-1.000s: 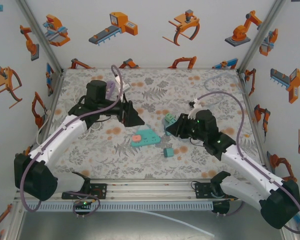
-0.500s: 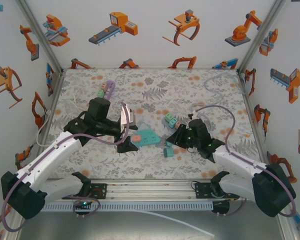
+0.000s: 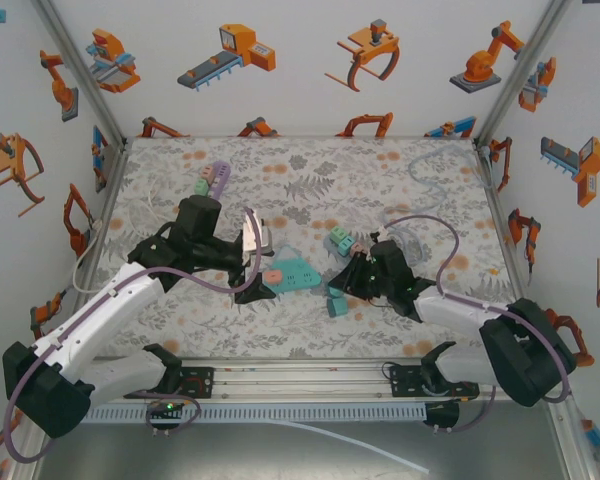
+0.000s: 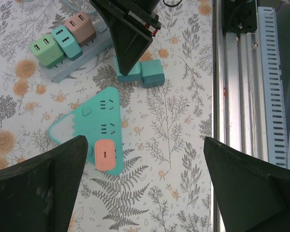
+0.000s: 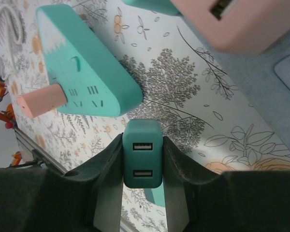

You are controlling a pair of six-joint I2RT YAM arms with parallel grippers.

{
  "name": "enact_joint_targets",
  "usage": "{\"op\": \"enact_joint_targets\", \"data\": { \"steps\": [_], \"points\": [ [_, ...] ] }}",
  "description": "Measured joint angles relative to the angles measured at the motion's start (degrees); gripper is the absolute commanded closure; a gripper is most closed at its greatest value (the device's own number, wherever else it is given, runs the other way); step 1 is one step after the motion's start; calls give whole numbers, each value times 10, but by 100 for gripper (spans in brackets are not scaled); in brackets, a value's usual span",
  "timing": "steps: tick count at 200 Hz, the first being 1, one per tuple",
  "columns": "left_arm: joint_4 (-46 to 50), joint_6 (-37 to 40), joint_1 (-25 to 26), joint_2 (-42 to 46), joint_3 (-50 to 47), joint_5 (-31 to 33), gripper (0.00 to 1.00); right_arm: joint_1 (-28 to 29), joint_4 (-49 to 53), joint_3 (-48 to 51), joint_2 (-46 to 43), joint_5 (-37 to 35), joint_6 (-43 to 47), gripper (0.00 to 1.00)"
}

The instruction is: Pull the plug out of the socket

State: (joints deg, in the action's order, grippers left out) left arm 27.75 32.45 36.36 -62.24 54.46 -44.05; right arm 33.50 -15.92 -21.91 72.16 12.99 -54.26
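The right gripper clamps a teal plug just beside the socket, while the left gripper hovers wide open above it, a pink plug seated there between its fingers.

The left arm and right arm wore white shells on their long links, with black joint housings behind each end effector. A purple cable looped behind the left end effector, another cable behind the right end effector. The fingers were matte black wedges.
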Motion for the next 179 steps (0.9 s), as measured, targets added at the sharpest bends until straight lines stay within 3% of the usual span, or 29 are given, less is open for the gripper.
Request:
{"op": "enact_joint_targets", "data": {
  "steps": [53, 87, 137, 179],
  "points": [
    [-12, -3, 0, -8, -1, 29, 3, 0, -13, 7, 17, -3, -2, 58],
    [-27, -14, 0, -10, -7, 59, 3, 0, 11, 8, 4, -19, 3, 53],
    [-67, -52, -3, -10, -19, 116, 3, 0, 106, 8, -112, -67, 45, 49],
    [-101, -104, -24, -12, -19, 152, 3, 5, 124, -9, -213, -76, 149, 49]
  ]
}}
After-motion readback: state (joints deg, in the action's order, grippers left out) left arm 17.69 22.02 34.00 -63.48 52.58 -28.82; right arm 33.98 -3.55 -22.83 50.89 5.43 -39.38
